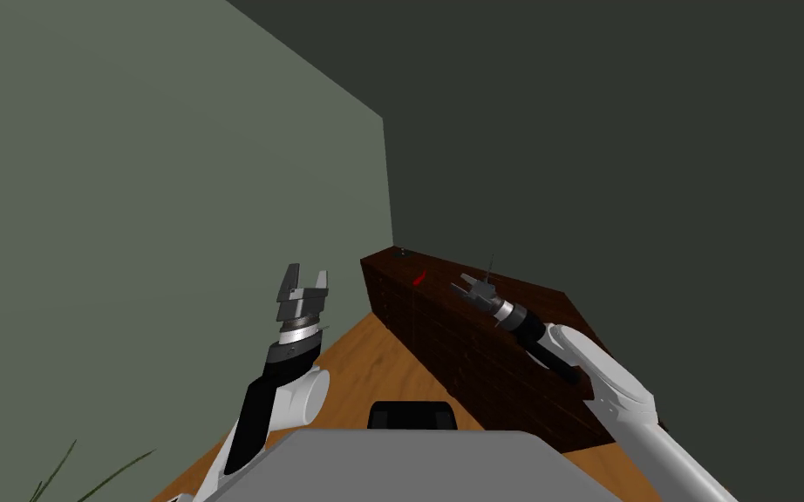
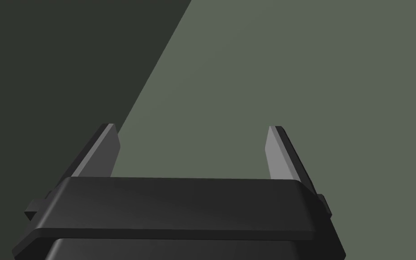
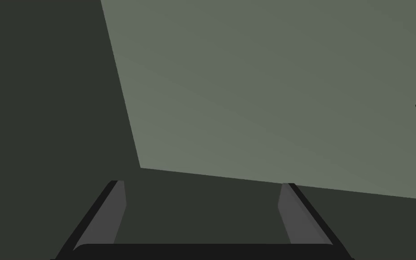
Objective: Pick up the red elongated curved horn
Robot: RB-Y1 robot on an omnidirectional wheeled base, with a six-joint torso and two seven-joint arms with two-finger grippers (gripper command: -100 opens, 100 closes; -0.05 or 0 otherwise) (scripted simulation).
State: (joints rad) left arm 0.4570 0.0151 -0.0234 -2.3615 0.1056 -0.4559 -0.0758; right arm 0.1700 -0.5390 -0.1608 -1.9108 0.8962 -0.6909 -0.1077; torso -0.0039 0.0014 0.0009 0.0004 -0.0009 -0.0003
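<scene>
Our left tool [image 1: 306,277] is raised over the wooden floor [image 1: 365,357], at nine o'clock of the dark brown bench [image 1: 479,366]. Its fingers [image 2: 105,151] are released, spread wide with nothing between them. The red horn [image 1: 419,278] lies on the bench top near the far end. Our right tool [image 1: 472,284] is over the bench top at three o'clock of the horn, near it but apart, also released and empty.

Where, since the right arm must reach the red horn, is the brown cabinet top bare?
Bare: the gap between right end effector and red horn. Crowded: the far end, where a small dark thing sits beyond the horn.
</scene>
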